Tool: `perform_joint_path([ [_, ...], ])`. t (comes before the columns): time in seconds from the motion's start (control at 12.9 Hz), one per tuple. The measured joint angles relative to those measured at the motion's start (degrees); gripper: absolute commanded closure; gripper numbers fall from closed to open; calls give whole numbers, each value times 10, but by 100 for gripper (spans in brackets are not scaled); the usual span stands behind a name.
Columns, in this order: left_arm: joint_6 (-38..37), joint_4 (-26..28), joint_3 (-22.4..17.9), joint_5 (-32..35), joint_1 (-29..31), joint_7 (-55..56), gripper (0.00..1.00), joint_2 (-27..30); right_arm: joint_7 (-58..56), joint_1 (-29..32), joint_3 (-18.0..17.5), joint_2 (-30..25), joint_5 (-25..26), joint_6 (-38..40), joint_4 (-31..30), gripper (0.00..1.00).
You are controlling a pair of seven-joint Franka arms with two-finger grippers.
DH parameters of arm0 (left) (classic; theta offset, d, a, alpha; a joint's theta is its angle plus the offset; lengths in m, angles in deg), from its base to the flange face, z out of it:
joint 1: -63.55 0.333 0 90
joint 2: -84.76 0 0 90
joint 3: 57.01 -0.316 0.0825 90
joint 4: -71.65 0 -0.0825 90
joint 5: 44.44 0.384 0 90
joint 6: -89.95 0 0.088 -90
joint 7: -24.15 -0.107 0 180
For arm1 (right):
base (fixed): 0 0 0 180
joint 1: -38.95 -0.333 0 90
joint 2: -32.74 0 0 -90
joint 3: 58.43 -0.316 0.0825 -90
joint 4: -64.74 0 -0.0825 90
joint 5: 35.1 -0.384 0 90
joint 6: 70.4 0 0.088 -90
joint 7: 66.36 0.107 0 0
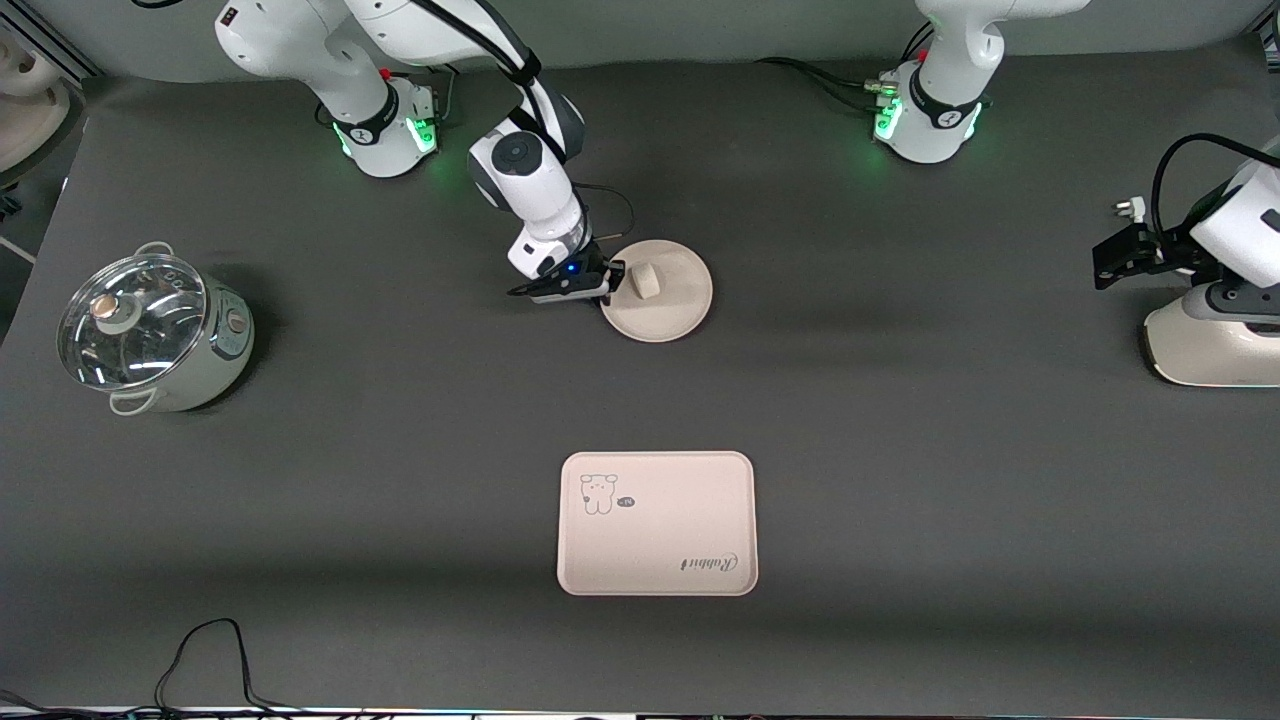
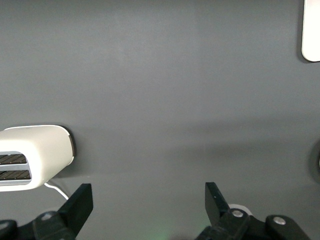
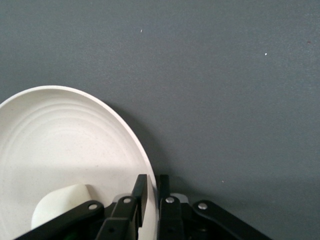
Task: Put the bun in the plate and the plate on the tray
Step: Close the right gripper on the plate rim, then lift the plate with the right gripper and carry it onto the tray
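While clamping plate [image 1: 672, 305] rim, right end effector [image 1: 610, 283], bun [image 1: 645, 281] inside.

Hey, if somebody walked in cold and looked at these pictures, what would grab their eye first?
Probably the right gripper, shut on the rim of the plate near the middle of the table, with the bun already lying in it. Next, the printed tray lying bare nearer the front camera. The left gripper waits open beside a white toaster at its own end.
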Motion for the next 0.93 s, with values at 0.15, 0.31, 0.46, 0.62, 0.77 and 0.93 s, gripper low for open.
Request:
perform_joint_path([
  [0.15,0,0,-2,0,0,0,0,0,0,0,0,-3,0,0,1,100],
  [0.31,2,0,-4,0,-1,0,0,0,0,1,0,-7,0,2,1,100],
  [0.46,3,1,-6,0,-3,0,0,0,0,1,0,-8,0,2,2,100],
  [0.62,3,3,-6,1,-9,0,0,0,0,6,0,-17,0,8,4,100],
  [0.77,10,5,-7,1,-9,0,0,0,-4,21,2,-55,0,67,16,100],
  [0.93,11,5,-11,0,-9,0,0,0,-20,44,3,-122,0,146,30,100],
])
